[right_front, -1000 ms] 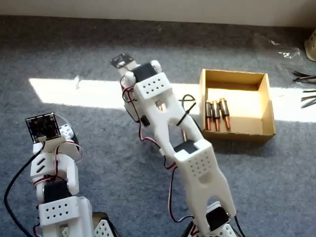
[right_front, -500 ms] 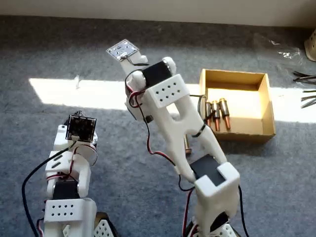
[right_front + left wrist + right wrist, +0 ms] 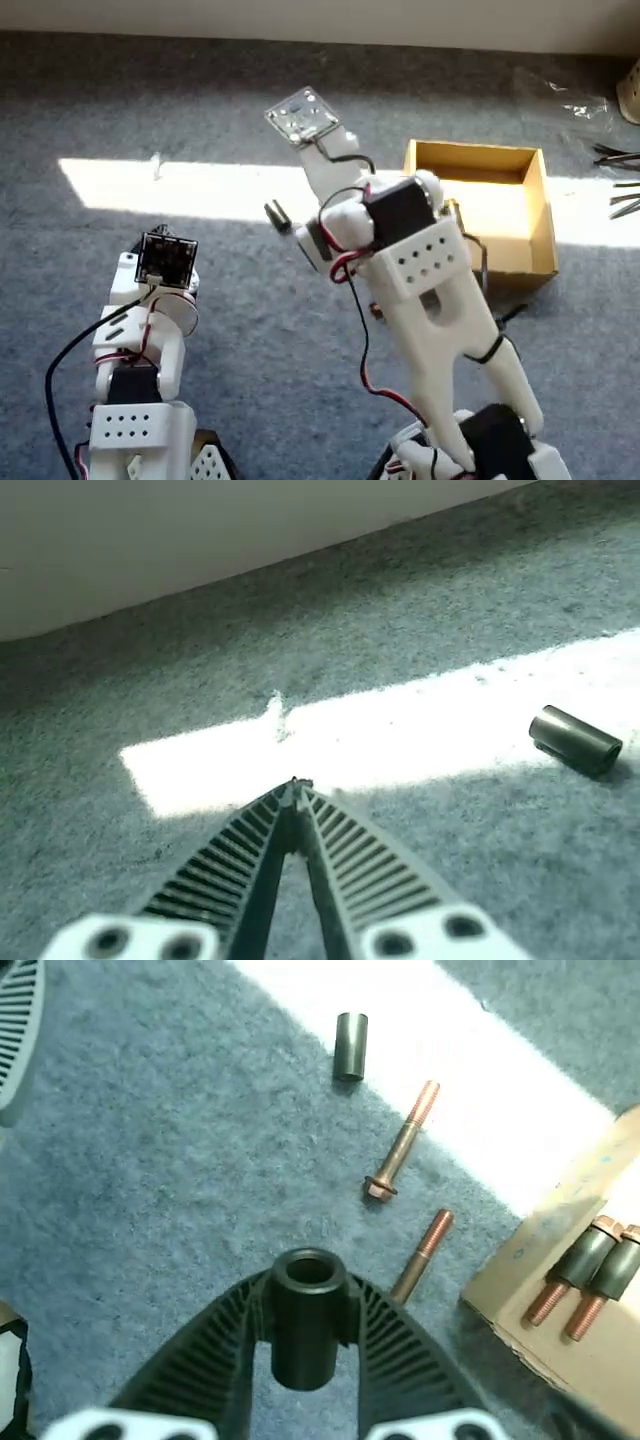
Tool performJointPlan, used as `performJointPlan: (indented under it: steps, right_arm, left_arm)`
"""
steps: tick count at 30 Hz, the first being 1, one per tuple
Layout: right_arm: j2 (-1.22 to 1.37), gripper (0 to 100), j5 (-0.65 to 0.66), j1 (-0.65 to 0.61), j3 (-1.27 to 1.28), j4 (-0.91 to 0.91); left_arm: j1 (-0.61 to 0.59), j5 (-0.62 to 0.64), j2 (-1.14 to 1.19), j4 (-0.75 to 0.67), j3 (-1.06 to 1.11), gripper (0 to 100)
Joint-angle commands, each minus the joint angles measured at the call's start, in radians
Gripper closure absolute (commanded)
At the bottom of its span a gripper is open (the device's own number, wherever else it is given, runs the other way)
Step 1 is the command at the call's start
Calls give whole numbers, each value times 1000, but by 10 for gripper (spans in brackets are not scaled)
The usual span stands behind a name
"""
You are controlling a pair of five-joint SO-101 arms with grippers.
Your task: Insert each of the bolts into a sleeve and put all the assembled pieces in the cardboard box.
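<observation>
Just outside the cardboard box (image 3: 525, 1270), over the grey carpet, the right gripper (image 3: 306, 1295) is clamped on a dark sleeve (image 3: 303, 1340), whose open end faces the wrist camera. One copper bolt (image 3: 421, 1255) lies just beside that gripper, between it and the box wall. A second bolt (image 3: 402, 1142) lies farther from the box, and a loose sleeve (image 3: 350, 1047) farther still. Assembled pieces (image 3: 588, 1260) lie inside the box. The left gripper (image 3: 293, 792), its fingers pressed together on nothing, sits well apart from the box, beyond the loose sleeve.
</observation>
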Motion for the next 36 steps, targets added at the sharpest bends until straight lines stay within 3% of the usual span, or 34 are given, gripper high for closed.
performJointPlan:
  steps: [1,7,12,20,30,36]
  right_arm:
    - [-176,995,8,36,203,-133]
    - [-367,995,9,44,487,-282]
    - [-466,995,5,142,653,-392]
    - [-547,995,-29,211,889,-564]
    - [-757,995,-69,262,1018,-585]
    - [-895,995,-71,262,1102,-579]
  left_arm:
    - [58,-9,-2,9,-13,993]
    - [110,-11,-10,123,-59,993]
    - [142,-11,-2,130,-71,993]
    - [295,-11,-1,396,-271,993]
    - [352,-8,19,404,-351,994]
    - [377,-5,289,468,-565,994]
